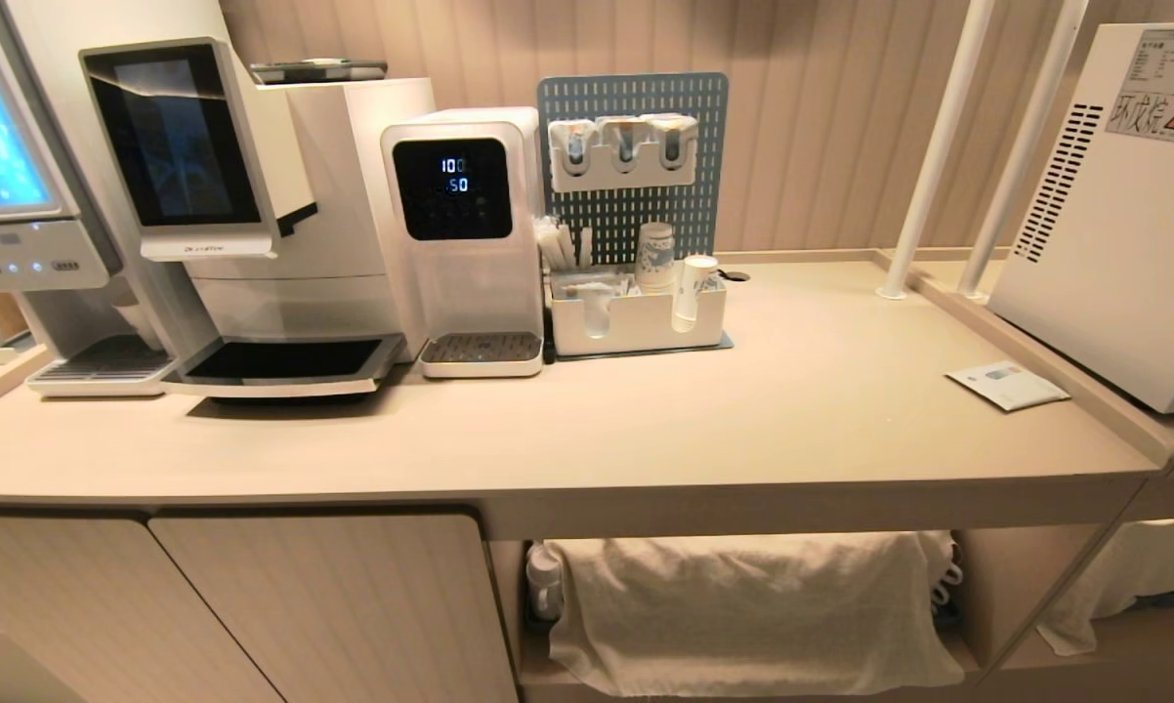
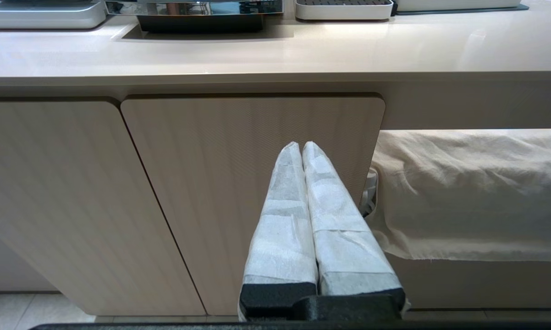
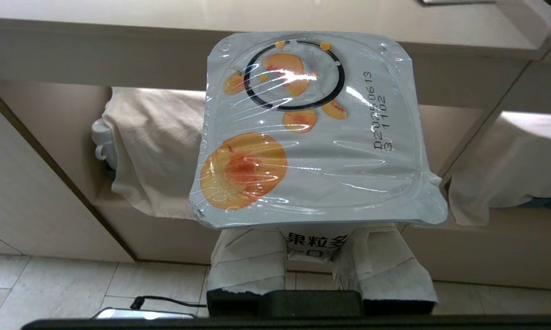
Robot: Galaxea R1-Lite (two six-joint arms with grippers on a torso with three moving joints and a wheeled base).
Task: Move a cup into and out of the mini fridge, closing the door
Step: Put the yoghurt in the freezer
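Observation:
In the right wrist view my right gripper (image 3: 319, 245) is shut on the cup (image 3: 312, 128), a small white yogurt cup. Its wide flat lid with orange fruit print faces the camera and hides the fingertips. The cup is held low, in front of the counter's edge and the open shelf below it. My left gripper (image 2: 301, 146) is shut on nothing, parked before a cabinet door (image 2: 252, 183) under the counter. The boxy white mini fridge (image 1: 1114, 225) stands at the far right of the counter, showing a vented side. Its door is out of view. Neither arm shows in the head view.
On the counter (image 1: 743, 420) stand a coffee machine (image 1: 245, 225), a water dispenser (image 1: 465, 234) and an organiser (image 1: 636, 317) with tall paper cups. A leaflet (image 1: 1007, 384) lies near the fridge. Two white poles (image 1: 978, 146) rise beside it. A cloth (image 1: 743, 605) hangs over the shelf below.

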